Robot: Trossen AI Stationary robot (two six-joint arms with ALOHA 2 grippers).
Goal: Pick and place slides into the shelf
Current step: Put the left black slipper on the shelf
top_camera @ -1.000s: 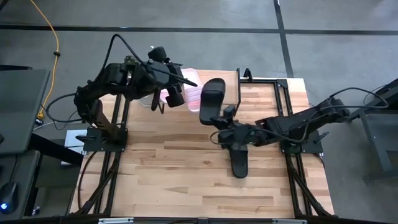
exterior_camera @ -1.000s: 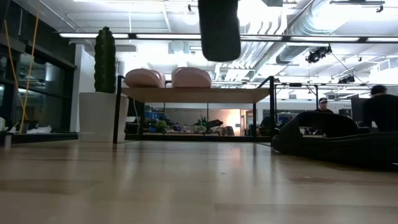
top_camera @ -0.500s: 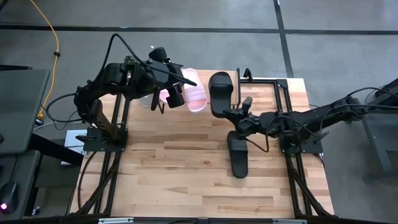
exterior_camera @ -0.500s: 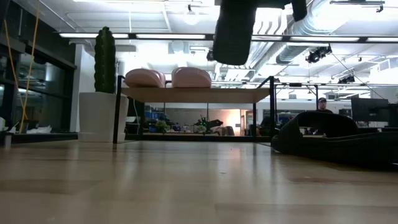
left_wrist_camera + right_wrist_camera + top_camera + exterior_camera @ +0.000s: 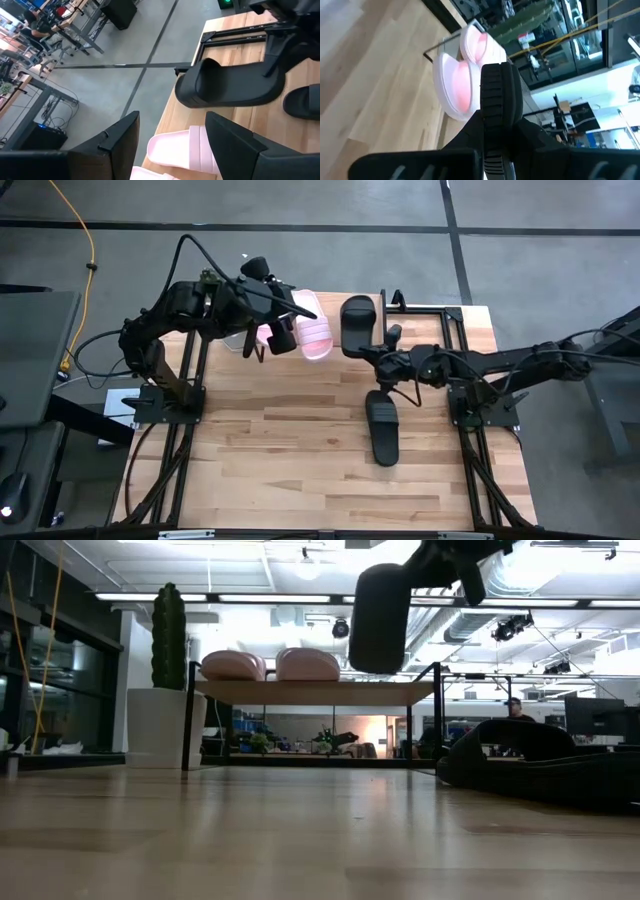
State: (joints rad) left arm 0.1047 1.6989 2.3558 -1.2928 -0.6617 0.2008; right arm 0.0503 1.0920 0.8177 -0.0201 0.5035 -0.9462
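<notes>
Right pincer point(image 5: 378, 352) gripping black slide point(image 5: 358, 323)

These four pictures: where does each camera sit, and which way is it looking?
High view: above the table, looking straight down; both arms show, the right pincer shut on a black slide.
Low view: at tabletop height, looking across to the shelf; the carried slide hangs above.
Left wrist view: on the left arm, past its open pincer toward a pink slide.
Right wrist view: on the right arm, along the gripped slide.
All four views share that black slide.
</notes>
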